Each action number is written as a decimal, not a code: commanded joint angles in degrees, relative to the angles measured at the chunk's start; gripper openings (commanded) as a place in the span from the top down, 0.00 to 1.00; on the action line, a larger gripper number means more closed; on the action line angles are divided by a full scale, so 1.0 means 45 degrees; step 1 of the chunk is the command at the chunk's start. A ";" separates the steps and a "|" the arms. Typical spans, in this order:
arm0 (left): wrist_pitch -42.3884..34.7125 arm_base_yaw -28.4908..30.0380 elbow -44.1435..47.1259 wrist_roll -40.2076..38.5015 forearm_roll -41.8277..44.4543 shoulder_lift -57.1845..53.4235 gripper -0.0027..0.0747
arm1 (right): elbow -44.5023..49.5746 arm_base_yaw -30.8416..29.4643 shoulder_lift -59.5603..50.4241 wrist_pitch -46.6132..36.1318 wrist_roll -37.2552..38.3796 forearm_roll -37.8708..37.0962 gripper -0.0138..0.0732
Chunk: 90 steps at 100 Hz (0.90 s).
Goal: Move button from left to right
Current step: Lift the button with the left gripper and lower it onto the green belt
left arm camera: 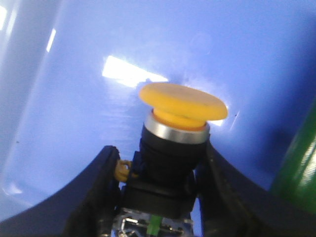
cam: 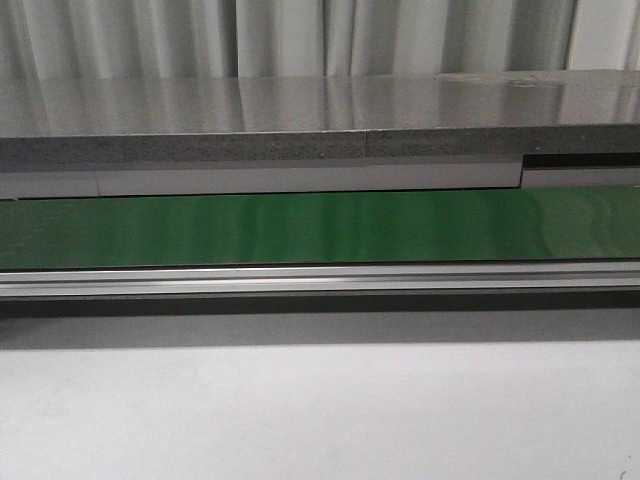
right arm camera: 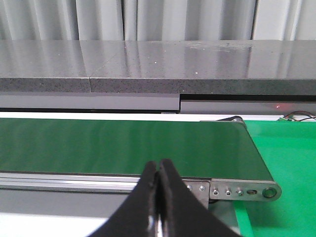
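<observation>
The button (left arm camera: 180,106) has a round yellow-orange cap, a silver ring and a black blocky body. It shows only in the left wrist view, against a glossy blue surface (left arm camera: 89,74). My left gripper (left arm camera: 160,155) is shut on the button's black body, one dark finger (left arm camera: 98,182) on each side. My right gripper (right arm camera: 159,168) is shut and empty, its tips over the near rail of the green conveyor belt (right arm camera: 123,145). Neither gripper shows in the front view.
A green conveyor belt (cam: 300,228) with an aluminium rail (cam: 300,280) runs across the front view, before a grey stone ledge (cam: 300,125). A pale table surface (cam: 320,410) lies in front. The belt's end roller (right arm camera: 269,191) and a green mat (right arm camera: 289,163) are at the right.
</observation>
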 commanded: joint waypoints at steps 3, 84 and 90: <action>-0.0096 -0.0363 -0.0429 0.0016 -0.0234 -0.1387 0.95 | -0.0183 0.0058 -0.0267 -0.0919 -0.0020 -0.0124 0.92; 0.0103 -0.3414 -0.0429 0.0492 -0.0790 -0.0703 0.76 | -0.0183 0.0058 -0.0267 -0.0919 -0.0020 -0.0124 0.92; 0.0103 -0.3414 -0.0429 0.0499 -0.0935 -0.0627 0.62 | -0.0183 0.0058 -0.0267 -0.0919 -0.0020 -0.0124 0.92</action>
